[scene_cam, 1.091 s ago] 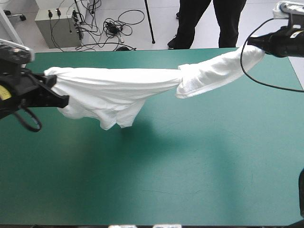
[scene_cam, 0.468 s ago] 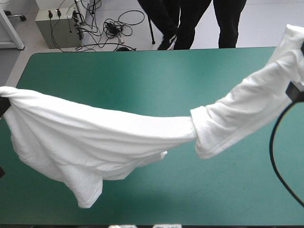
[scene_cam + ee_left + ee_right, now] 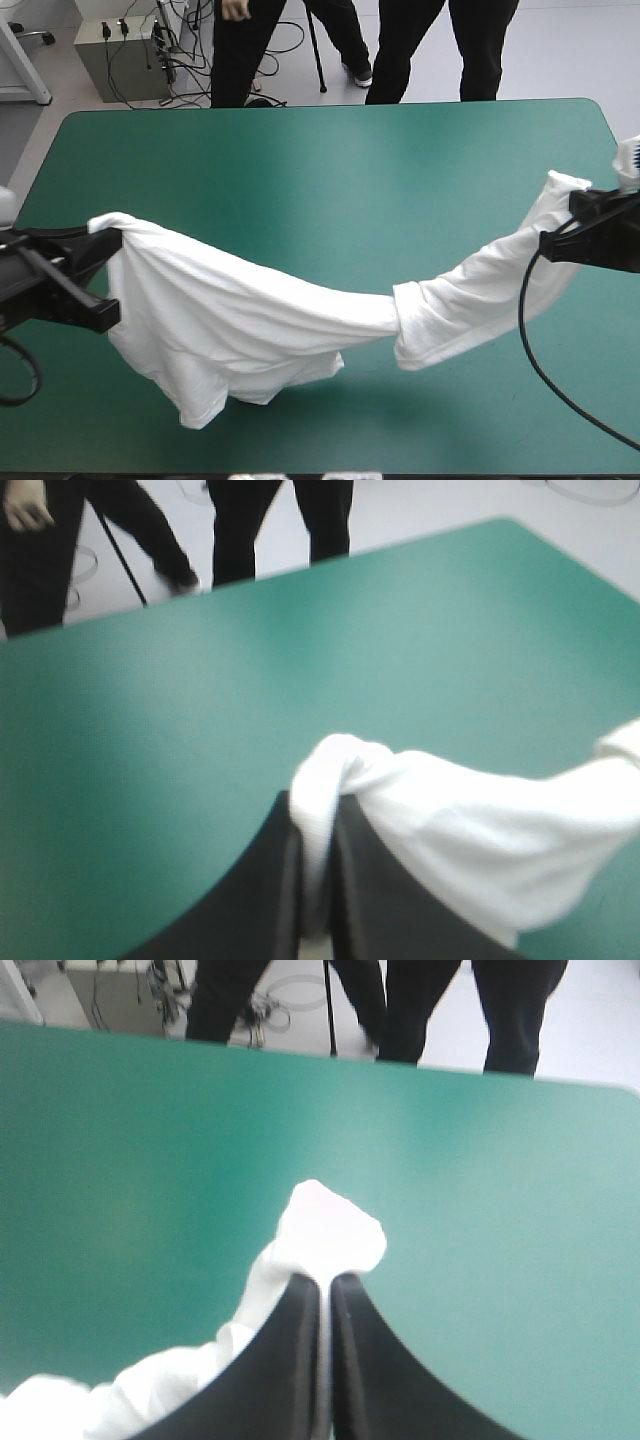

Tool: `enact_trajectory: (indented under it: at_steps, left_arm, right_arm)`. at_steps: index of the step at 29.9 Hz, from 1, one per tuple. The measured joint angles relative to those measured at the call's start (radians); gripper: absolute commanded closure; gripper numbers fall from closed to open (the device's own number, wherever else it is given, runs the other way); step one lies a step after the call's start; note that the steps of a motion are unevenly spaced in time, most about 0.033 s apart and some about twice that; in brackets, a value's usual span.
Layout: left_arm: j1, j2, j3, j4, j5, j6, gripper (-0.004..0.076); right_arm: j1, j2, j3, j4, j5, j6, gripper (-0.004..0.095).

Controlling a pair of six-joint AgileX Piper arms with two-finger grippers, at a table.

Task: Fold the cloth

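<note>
The white T-shirt hangs stretched above the teal-green table between my two arms, sagging in the middle with a sleeve bunched at the right. My left gripper holds its left end near the table's left edge, shut on the T-shirt. In the left wrist view the T-shirt bulges out from between the pinched left gripper. My right gripper pinches the other end near the right edge. In the right wrist view a tuft of T-shirt sticks out past the right gripper.
The teal-green table stretches bare toward its far edge, behind the hanging T-shirt. The T-shirt's lowest fold hangs close to the table's near edge.
Both arms have come down and back into sight from the higher lift just before. The T-shirt hangs lower and is less widely stretched, its body drooping toward the near edge.
</note>
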Motion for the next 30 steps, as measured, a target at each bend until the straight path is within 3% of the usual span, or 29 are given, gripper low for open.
enact_trajectory:
  at_steps: [6, 11, 19, 30]
  left_arm:
    - [0.000, 0.158, 0.167, 0.039, -0.017, -0.002, 0.0733]
    - [0.000, 0.372, 0.182, 0.151, -0.183, -0.002, 0.0733]
    - [0.000, 0.698, 0.104, 0.275, -0.369, -0.001, 0.0732]
    - [0.000, 0.935, -0.069, 0.323, -0.477, -0.001, 0.0733]
  right_arm:
    - [0.001, 0.138, 0.179, -0.038, -0.113, 0.002, 0.0925]
    - [-0.004, 0.346, 0.194, -0.123, -0.240, 0.030, 0.0925]
    - [-0.073, 0.693, 0.084, -0.146, -0.321, 0.040, 0.0925]
    - [-0.108, 0.848, -0.059, -0.142, -0.391, 0.040, 0.0925]
